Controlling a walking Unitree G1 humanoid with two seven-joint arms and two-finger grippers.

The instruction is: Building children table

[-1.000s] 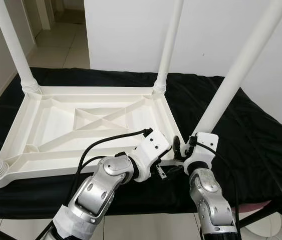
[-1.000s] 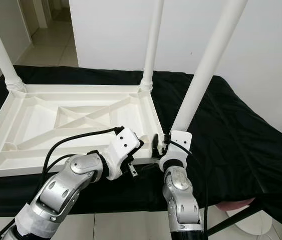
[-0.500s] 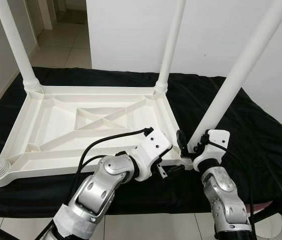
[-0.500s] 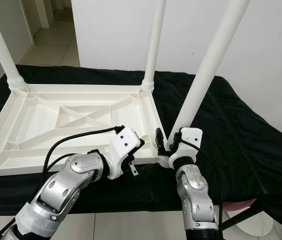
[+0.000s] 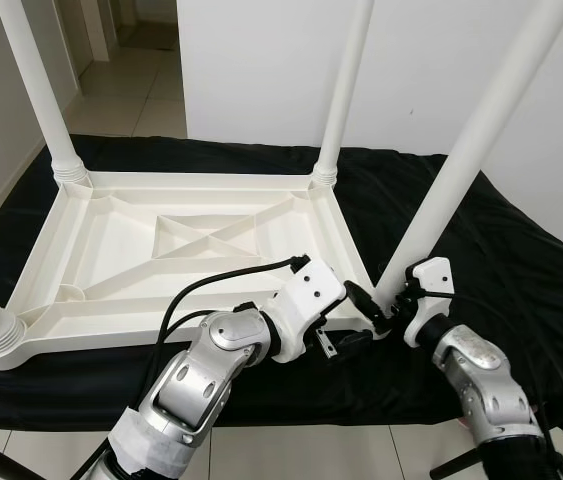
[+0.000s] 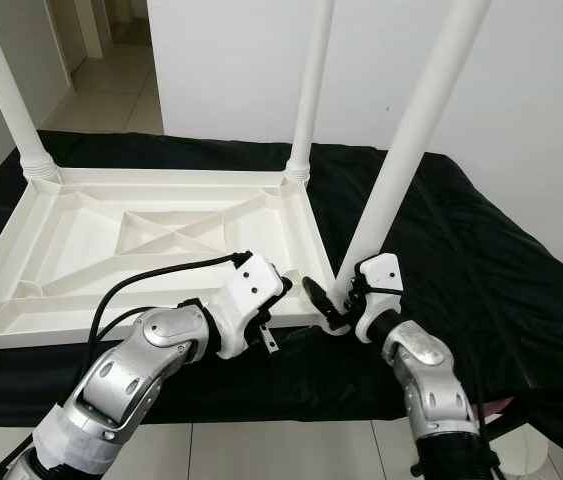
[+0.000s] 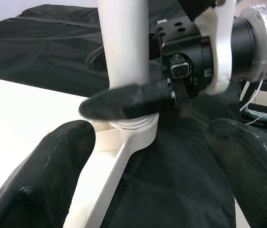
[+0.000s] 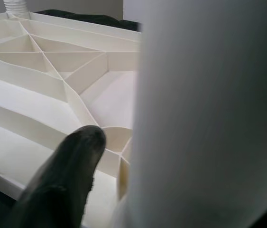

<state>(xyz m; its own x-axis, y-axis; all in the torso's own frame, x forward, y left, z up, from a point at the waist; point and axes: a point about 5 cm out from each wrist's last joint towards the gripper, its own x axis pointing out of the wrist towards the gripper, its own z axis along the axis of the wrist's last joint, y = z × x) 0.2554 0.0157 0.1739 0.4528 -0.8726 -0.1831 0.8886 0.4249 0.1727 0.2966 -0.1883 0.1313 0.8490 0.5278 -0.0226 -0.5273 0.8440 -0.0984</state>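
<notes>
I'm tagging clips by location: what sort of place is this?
Probably a room in a home: tiled floor leading off through a doorway, plain white wall, and a black-draped work surface holding the upturned white table.

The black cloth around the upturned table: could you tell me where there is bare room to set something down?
The black cloth lies bare right of the near right leg, and behind the tabletop. The near right corner is crowded: left tool and right tool meet there.

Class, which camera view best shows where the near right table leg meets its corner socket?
The left wrist view: the table leg enters the corner socket close up, a finger of the right gripper across it. Both eye views show the joint small and partly covered; the right wrist view shows a blurred leg.
</notes>
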